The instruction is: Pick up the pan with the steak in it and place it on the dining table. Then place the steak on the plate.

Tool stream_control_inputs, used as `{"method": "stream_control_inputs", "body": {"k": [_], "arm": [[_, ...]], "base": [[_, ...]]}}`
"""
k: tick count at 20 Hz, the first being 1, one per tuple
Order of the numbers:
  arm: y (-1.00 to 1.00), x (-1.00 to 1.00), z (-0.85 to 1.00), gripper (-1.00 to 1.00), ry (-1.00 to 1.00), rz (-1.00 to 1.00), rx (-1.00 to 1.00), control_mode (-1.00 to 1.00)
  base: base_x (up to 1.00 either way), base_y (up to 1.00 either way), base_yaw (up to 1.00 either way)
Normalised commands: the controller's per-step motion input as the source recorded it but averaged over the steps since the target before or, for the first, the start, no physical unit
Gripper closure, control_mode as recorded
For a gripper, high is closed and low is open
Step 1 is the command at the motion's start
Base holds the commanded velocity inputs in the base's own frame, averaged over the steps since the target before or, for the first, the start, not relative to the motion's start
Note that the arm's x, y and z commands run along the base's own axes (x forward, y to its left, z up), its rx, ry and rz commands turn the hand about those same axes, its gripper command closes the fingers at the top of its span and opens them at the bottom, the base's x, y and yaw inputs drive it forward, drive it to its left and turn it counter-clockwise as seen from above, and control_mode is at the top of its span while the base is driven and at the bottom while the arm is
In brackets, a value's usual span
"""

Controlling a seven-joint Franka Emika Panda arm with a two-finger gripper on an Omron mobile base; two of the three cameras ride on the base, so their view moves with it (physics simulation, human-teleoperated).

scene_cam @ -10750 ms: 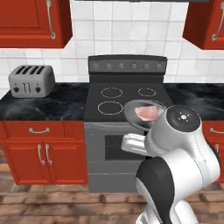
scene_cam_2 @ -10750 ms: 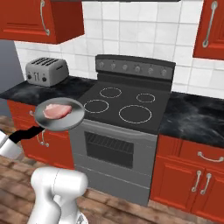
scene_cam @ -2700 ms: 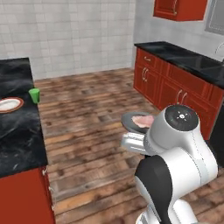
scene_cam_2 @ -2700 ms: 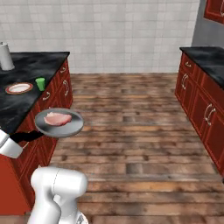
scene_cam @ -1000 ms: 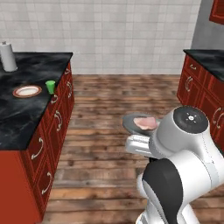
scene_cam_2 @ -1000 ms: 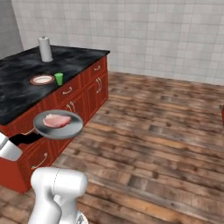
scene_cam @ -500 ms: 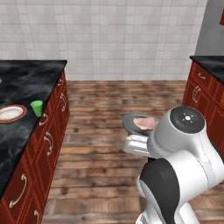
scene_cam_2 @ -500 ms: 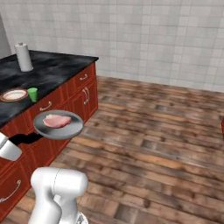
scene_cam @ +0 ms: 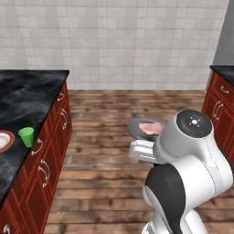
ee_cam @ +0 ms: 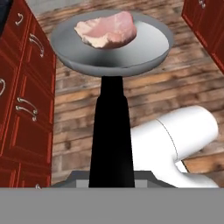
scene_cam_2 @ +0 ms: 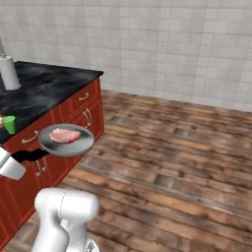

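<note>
The grey pan (scene_cam_2: 66,140) hangs level in the air above the wooden floor, with the pink steak (scene_cam_2: 64,135) lying flat in it. My gripper (scene_cam_2: 15,161) is shut on the end of the pan's black handle (ee_cam: 111,131). In the hand view the pan (ee_cam: 111,43) is straight ahead and the steak (ee_cam: 107,29) sits towards its far side. In the left base view the pan (scene_cam: 142,128) and steak (scene_cam: 151,127) peek out from behind the arm. The dining table (scene_cam: 27,91) with its black marble top stands to the left. The plate (scene_cam: 2,140) shows at the picture's left edge.
A green cup (scene_cam: 26,136) stands on the table beside the plate. Farther back on the table stands a paper towel roll (scene_cam_2: 9,72). The table's red drawer fronts (ee_cam: 22,87) are close on the left. More red cabinets (scene_cam: 221,109) stand at the right. Wooden floor (scene_cam_2: 172,147) lies ahead.
The whole picture has shifted as the base moved: the table, cup and plate have slid left and lower in both base views. The pan keeps its place in the grip.
</note>
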Motion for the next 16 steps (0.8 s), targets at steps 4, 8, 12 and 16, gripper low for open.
{"method": "stream_control_inputs", "body": {"k": [4,8,12,16], "arm": [[0.0,0.0,0.0,1.0,0.0,0.0,0.0,1.0],[0.0,0.0,0.0,1.0,0.0,0.0,0.0,1.0],[0.0,0.0,0.0,1.0,0.0,0.0,0.0,1.0],[0.0,0.0,0.0,1.0,0.0,0.0,0.0,1.0]], "base": [[-0.01,-0.1,0.4],[-0.04,0.0,0.5],[-0.03,0.0,0.5],[-0.03,0.0,0.5]]}}
